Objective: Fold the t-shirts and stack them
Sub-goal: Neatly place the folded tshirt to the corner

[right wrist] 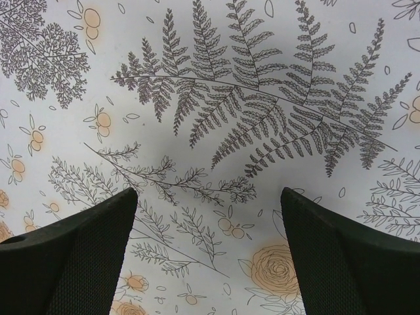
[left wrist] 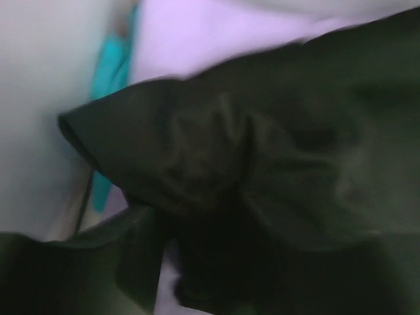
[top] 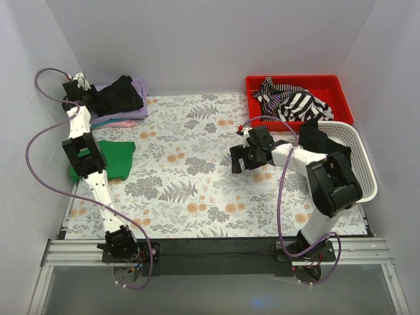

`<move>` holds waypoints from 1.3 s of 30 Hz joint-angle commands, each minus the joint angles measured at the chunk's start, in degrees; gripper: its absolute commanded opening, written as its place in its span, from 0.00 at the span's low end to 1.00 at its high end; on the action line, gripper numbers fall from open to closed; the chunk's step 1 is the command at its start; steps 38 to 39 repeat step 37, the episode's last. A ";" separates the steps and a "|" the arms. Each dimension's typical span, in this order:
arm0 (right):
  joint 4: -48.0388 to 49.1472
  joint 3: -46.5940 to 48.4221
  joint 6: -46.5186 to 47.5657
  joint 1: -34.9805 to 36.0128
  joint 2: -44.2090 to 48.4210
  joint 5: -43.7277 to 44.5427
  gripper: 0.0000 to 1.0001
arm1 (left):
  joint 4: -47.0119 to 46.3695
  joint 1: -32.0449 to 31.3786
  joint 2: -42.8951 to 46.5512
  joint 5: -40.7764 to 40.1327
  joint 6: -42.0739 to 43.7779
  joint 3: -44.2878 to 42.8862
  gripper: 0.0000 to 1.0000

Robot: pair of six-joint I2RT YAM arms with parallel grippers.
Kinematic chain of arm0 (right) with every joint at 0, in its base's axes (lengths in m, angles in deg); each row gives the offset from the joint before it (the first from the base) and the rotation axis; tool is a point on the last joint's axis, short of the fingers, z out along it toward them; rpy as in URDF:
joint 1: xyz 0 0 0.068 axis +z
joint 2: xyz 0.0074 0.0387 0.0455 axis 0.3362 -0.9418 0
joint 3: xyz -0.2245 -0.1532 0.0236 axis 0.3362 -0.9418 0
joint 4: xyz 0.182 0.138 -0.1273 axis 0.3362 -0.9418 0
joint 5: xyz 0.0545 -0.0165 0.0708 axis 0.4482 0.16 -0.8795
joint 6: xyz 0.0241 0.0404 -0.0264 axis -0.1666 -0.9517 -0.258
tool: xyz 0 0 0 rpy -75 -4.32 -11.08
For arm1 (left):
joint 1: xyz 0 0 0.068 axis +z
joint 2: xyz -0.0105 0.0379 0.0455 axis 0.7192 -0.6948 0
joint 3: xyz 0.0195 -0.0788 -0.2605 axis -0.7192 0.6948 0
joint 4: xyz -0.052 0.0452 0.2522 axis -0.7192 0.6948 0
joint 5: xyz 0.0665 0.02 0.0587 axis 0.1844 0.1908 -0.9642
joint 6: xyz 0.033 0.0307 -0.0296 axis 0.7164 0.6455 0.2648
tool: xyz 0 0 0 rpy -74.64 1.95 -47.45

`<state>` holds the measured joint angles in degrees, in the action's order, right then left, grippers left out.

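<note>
A black t-shirt point(top: 120, 94) lies crumpled on top of a stack at the far left, over a lavender t-shirt point(top: 139, 100) and a pink one point(top: 125, 123). A green t-shirt point(top: 115, 159) lies folded on the table in front of the stack. My left gripper point(top: 90, 100) is at the left edge of the stack. In the left wrist view the black t-shirt point(left wrist: 275, 151) fills the frame, with lavender point(left wrist: 216, 33) and teal point(left wrist: 108, 65) fabric behind. Its left finger point(left wrist: 79, 262) stands partly open and the other is lost in the dark cloth. My right gripper point(top: 240, 157) point(right wrist: 209, 197) is open and empty above the floral tablecloth.
A red bin point(top: 341, 98) at the back right holds striped black-and-white cloth point(top: 292, 102). A white basket point(top: 361, 157) at the right edge holds a black garment point(top: 318, 138). White walls close in the table on three sides.
</note>
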<state>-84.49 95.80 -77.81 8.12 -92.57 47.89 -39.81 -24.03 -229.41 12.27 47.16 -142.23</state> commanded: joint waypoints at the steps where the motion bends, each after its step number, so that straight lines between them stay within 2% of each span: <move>1: 0.15 2.20 -0.29 -0.17 -0.31 -1.62 0.95 | -1.30 0.46 2.56 -4.92 1.00 1.58 0.48; 2: 0.15 2.11 -0.47 -0.17 -0.48 -2.23 0.95 | -1.56 0.46 2.65 -5.46 1.26 0.89 0.63; 4: 0.15 2.38 -0.38 -0.17 -1.10 -2.93 0.95 | -1.56 0.46 3.87 -5.55 0.83 0.62 0.69; 5: 0.23 2.46 -0.38 -0.17 -1.36 -3.55 0.95 | -1.39 0.46 4.58 -4.85 0.74 0.53 0.79; 6: 0.32 2.38 -0.29 -0.17 -1.45 -3.81 0.95 | -1.22 0.28 6.67 -4.50 1.00 0.62 0.82; 9: 0.67 2.29 -0.21 -0.17 -1.36 -4.26 0.94 | -0.16 -1.21 11.42 -5.90 0.92 1.75 0.83; 13: 1.38 2.20 0.06 -0.08 -0.14 -4.52 0.94 | 0.55 -4.10 23.70 -1.78 -1.89 5.35 0.84; 19: 2.08 1.85 0.23 -0.08 2.50 -4.17 0.94 | 3.08 -9.64 35.68 1.31 -5.95 10.46 0.84; 22: 2.34 1.50 0.49 -0.08 5.22 -3.29 0.94 | 5.73 -18.58 43.24 -6.77 -5.24 18.96 0.85; 23: 2.34 1.41 0.50 -0.08 5.75 -2.77 0.94 | 5.73 -19.92 45.52 -6.26 -6.29 26.03 0.85; 25: 2.34 0.97 0.32 0.00 7.59 -2.32 0.94 | 5.64 -24.30 51.15 -1.61 -9.44 32.75 0.86; 26: 2.26 0.88 0.23 0.00 8.21 -2.41 0.94 | 4.77 -25.81 52.73 -0.29 -9.90 40.09 0.86; 30: 1.90 -0.70 -0.12 0.09 11.81 -1.71 0.94 | 1.34 -33.19 58.36 3.58 -12.80 54.53 0.86; 31: 1.64 -1.13 -0.21 0.09 13.56 -1.01 0.94 | 0.03 -35.47 59.85 5.07 -13.32 56.84 0.86; 33: 1.55 -2.54 -0.47 0.09 15.15 1.19 0.94 | -3.22 -37.77 61.27 2.99 -13.67 62.19 0.87; 37: 1.46 -4.56 -1.17 0.09 19.36 3.82 0.95 | -8.06 -44.70 63.56 0.88 -15.43 67.04 0.87; 39: 1.46 -4.56 -1.17 0.09 19.36 3.82 0.95 | -8.06 -44.70 63.56 0.88 -15.43 67.04 0.87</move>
